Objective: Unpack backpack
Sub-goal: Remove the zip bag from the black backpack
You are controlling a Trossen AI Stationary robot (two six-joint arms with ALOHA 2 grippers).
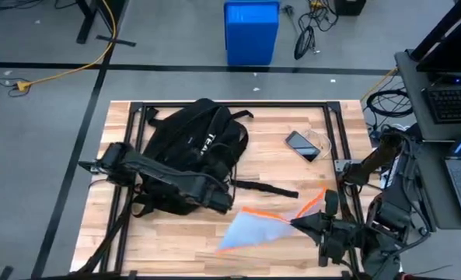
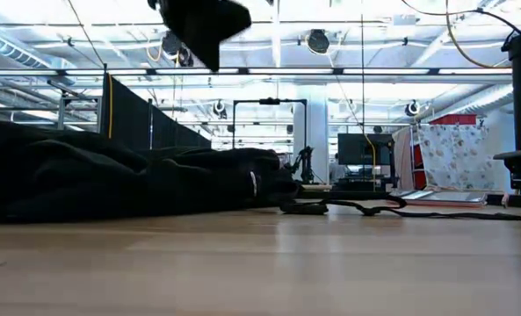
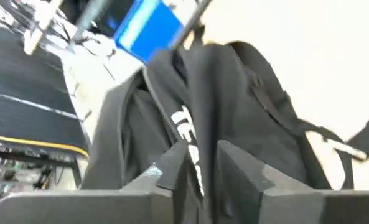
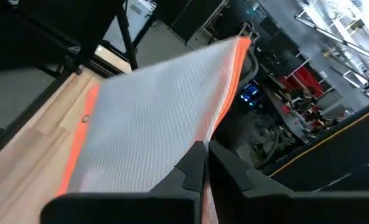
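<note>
Right gripper point(image 1: 298, 224) lifts pouch point(image 1: 257, 230) clear of backpack point(image 1: 187, 152).
Jaws pinched on its edge; keep it taut, land it flat on the tabletop point(image 1: 284, 180). Left gripper point(image 1: 222, 200), jaws narrowly parted, should steady the backpack.

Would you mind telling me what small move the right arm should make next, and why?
Probably lower and release: the right gripper is shut on the mesh pouch, held out clear of the backpack over bare table near the front edge. The left gripper sits at the backpack.
</note>
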